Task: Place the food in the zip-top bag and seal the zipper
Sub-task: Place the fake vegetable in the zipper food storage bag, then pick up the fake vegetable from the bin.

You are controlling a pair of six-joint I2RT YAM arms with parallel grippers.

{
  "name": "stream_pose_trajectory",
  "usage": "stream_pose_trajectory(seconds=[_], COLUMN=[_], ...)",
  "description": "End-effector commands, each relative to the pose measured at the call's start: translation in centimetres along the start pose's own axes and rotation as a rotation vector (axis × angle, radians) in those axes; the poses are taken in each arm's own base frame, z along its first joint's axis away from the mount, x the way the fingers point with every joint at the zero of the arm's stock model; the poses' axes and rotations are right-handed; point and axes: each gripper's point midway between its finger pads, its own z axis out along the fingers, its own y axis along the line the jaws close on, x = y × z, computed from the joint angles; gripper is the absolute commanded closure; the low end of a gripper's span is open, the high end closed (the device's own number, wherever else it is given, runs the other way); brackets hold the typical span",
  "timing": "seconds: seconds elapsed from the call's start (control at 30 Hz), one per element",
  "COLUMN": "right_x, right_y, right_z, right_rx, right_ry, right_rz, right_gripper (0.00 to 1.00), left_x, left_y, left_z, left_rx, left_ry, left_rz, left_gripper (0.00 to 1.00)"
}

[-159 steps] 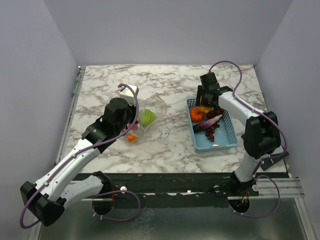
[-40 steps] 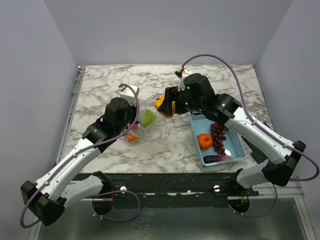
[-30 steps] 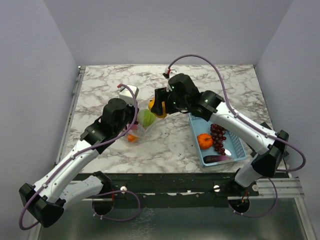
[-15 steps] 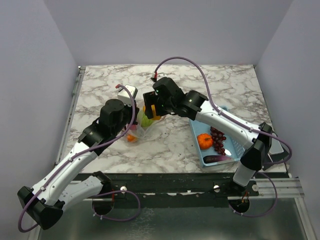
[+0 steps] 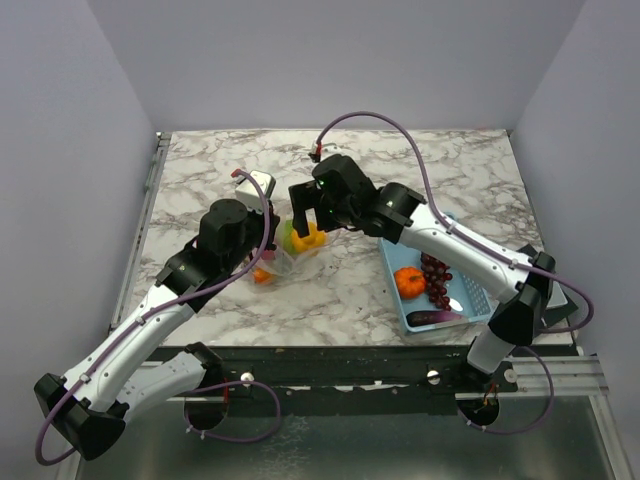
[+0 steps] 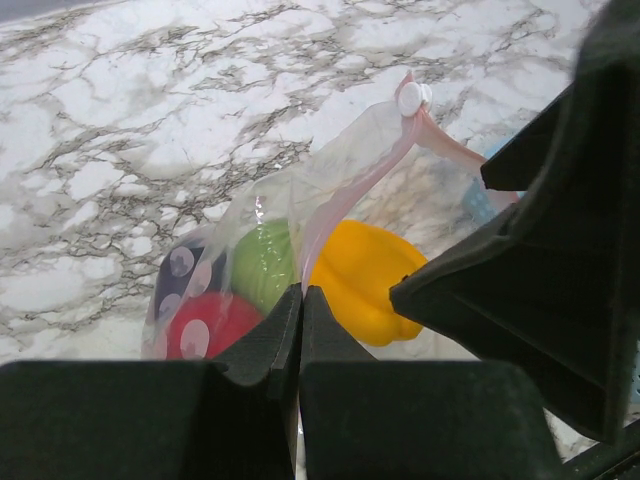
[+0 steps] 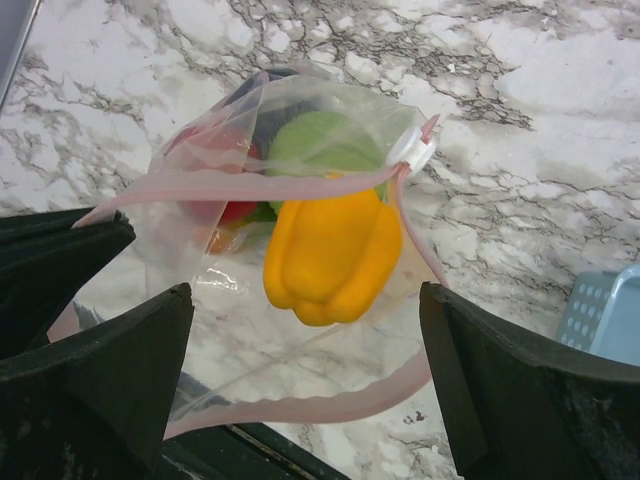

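Zip-top bag (image 7: 225,325): clear, thin, floppy film, mouth gaping, pink zipper (image 7: 240,183) unsealed with a white slider (image 7: 412,150) at one end. Inside: round green piece (image 7: 320,140) and red piece (image 6: 205,325). The glossy, lobed yellow pepper (image 7: 330,250) lies in the mouth between the two pink lips. Left gripper (image 6: 300,300) fingers are pressed together, pinching the bag's pink edge. Right gripper (image 7: 305,292) is over the mouth, fingers spread wide, holding nothing. The light-blue perforated basket (image 5: 478,285), right of the bag, holds a small pumpkin (image 5: 408,282), dark grapes (image 5: 437,275) and an eggplant (image 5: 432,318).
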Motion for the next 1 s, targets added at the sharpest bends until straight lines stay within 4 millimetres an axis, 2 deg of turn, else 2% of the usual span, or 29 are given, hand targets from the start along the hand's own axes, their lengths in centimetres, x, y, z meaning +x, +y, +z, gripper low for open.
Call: stream_pose_trajectory(seconds=[0.0,0.2,0.43,0.67,0.97], right_x=[-1.4,-1.7,-0.4,3.5,9.6], right_y=[-0.2,-2.3,-5.2,-9.5,-14.4], right_z=[-2.9,-5.8,-8.7,-10.4,-11.1], right_rx=[-0.007,0.043,0.118,0.269,0.455], right_ry=[-0.081,-0.142,-0.172,-0.147,-0.05], right_rz=[0.025,0.065,0.098,0.156,0.2], right_gripper=[0.0,0.02,0.06,0.09,0.1], left_x=[-0.2,-0.1,0.0,0.0,0.2], left_y=[-0.2,-0.2,-0.2,-0.1,-0.1], left_z=[-0.1,0.0,0.0,-0.1,0.1], left_rx=[0.017,0.015,0.013,0.01,0.006], left_ry=[-0.018,-0.014,-0.01,-0.013,-0.003], left_rz=[-0.009,-0.01,-0.01,-0.008,-0.009], left_gripper=[1.0,1.0,1.0,1.0,1.0])
